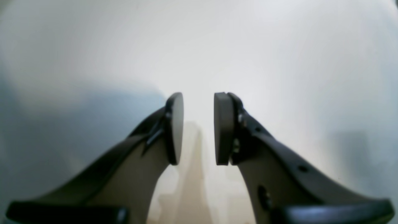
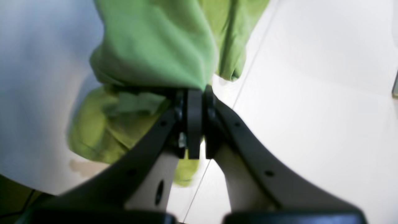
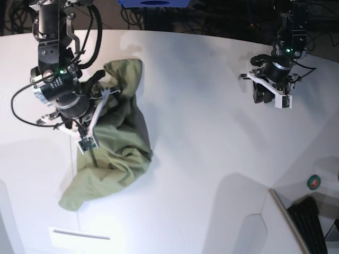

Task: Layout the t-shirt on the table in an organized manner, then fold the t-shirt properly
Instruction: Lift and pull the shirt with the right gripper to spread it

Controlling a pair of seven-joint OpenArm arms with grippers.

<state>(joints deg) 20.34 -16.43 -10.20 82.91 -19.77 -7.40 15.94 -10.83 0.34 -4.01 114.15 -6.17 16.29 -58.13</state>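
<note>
The olive-green t-shirt (image 3: 122, 143) lies crumpled on the left part of the white table (image 3: 201, 132), with one end raised. My right gripper (image 3: 108, 87) is at that raised upper end. In the right wrist view the right gripper (image 2: 197, 91) is shut on a fold of the t-shirt (image 2: 155, 46), which bunches above and to the left of the fingers. Far off at the table's back right, my left gripper (image 3: 258, 94) is away from the cloth. Its pads (image 1: 224, 127) stand apart with nothing between them, above bare table (image 1: 199, 37).
A thin seam line (image 2: 248, 71) crosses the tabletop beside the cloth. A white strip (image 3: 79, 234) lies near the front left edge. At the right front are a green tape roll (image 3: 314, 182) and a keyboard (image 3: 312, 222). Cables hang behind the table's curved back edge.
</note>
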